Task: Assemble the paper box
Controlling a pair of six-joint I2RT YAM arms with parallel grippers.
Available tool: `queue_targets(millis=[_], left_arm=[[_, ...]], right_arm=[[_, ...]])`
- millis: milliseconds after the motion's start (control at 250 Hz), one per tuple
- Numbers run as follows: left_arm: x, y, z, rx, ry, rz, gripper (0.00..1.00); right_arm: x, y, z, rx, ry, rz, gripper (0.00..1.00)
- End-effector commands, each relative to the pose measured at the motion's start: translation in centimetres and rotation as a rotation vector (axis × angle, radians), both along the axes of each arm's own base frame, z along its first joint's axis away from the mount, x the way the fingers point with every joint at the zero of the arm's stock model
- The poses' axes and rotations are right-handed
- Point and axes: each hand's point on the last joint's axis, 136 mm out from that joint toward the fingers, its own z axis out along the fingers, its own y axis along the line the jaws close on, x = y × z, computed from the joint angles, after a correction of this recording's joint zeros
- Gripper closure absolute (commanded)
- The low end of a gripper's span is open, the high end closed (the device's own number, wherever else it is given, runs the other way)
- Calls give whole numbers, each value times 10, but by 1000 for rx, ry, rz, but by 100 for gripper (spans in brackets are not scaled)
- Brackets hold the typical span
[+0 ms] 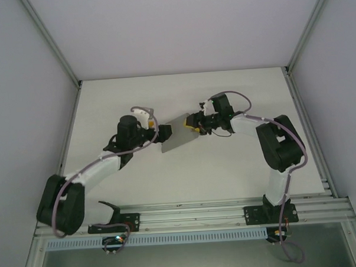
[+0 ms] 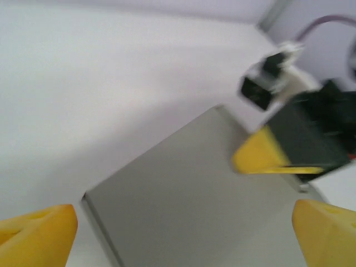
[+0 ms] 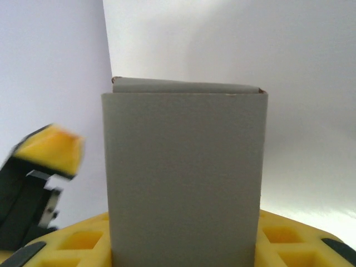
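The paper box (image 1: 178, 135) is a flat, folded piece of grey cardboard held above the white table, between the two arms. My right gripper (image 1: 193, 124) is shut on its right edge. In the right wrist view the cardboard (image 3: 183, 172) stands up from that gripper's yellow pads (image 3: 289, 245), with a folded flap along its top. My left gripper (image 1: 161, 133) is at the sheet's left edge and open. Its yellow fingertips (image 2: 39, 233) stand wide apart on either side of the grey sheet (image 2: 189, 189) in the left wrist view, without touching it.
The white table (image 1: 238, 166) is walled by pale panels on three sides. An aluminium rail (image 1: 193, 215) carrying both arm bases runs along the near edge. The left arm's black wrist (image 1: 130, 132) sits just left of the sheet.
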Motion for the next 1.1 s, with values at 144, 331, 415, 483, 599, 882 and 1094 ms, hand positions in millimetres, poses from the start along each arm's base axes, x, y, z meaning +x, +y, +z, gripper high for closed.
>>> queue_targets(millis=[144,331,415,483,599,882,1094], left_arm=[[-78,-33,-11,637,-424,-513,0],[-88,-44,-20,799,-500,-634,0],[-82,-49,-23,841,-510,-627,0],[-77,-50,-27,869,-523,-619,0],[-70,-49,-27,893,-553,-591,0],[-62,-61,-27,875,-588,-587,7],[-63,-67,-24,857,-596,-603,29]], right_arm=[[-36,-40,23,86,422,-93,62],[-59,-39,43,127,533,-59,60],[-62,-39,47,152,572,-68,60],[-65,-37,48,174,612,-64,61],[-70,-36,47,192,649,-71,62],[-78,-29,62,230,670,-47,63],[-81,-29,62,230,678,-41,62]])
